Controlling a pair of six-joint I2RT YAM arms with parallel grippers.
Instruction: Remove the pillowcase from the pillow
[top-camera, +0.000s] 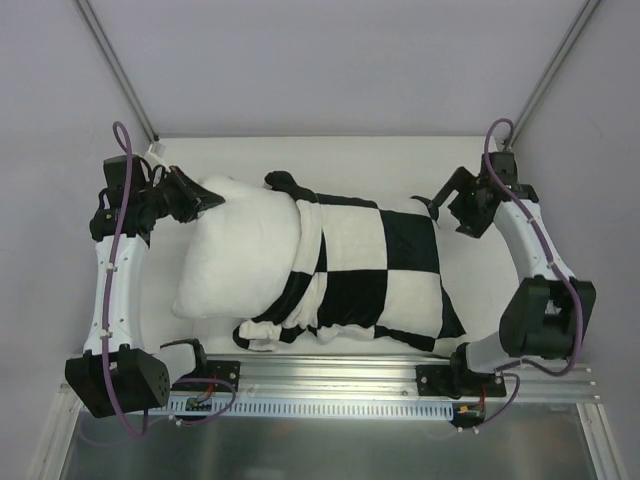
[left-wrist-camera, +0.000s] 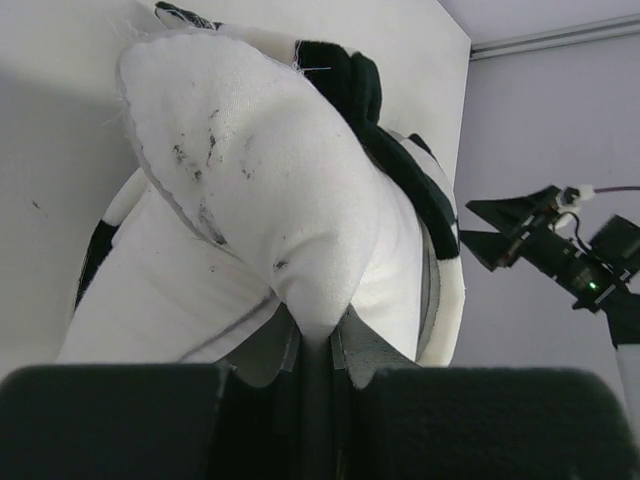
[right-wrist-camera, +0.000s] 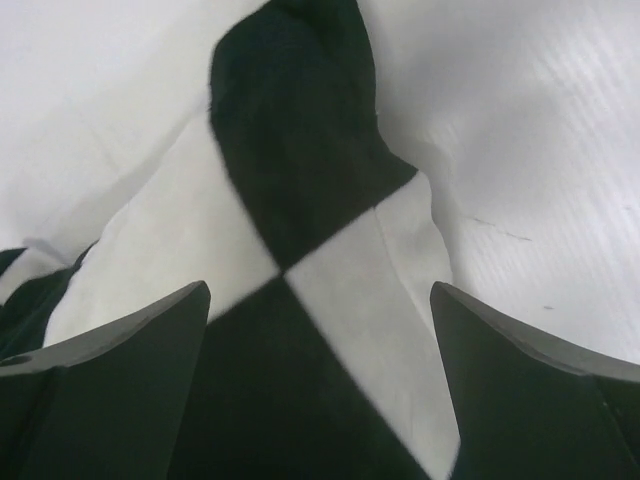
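The plain white pillow (top-camera: 240, 262) lies across the table, its left half bare. The black-and-white checkered pillowcase (top-camera: 385, 275) covers its right half, with the open edge bunched in a band (top-camera: 305, 265) across the middle. My left gripper (top-camera: 208, 199) is shut on the pillow's far left corner; the left wrist view shows the white corner (left-wrist-camera: 260, 190) pinched between the jaws. My right gripper (top-camera: 432, 201) is open just above the pillowcase's far right corner; in the right wrist view its fingers (right-wrist-camera: 130, 345) stand wide apart over the checkered fabric (right-wrist-camera: 300, 250).
The white table surface (top-camera: 400, 165) ends at grey walls behind and at both sides. A metal rail (top-camera: 330, 375) with the arm bases runs along the near edge. The right arm shows in the left wrist view (left-wrist-camera: 560, 250).
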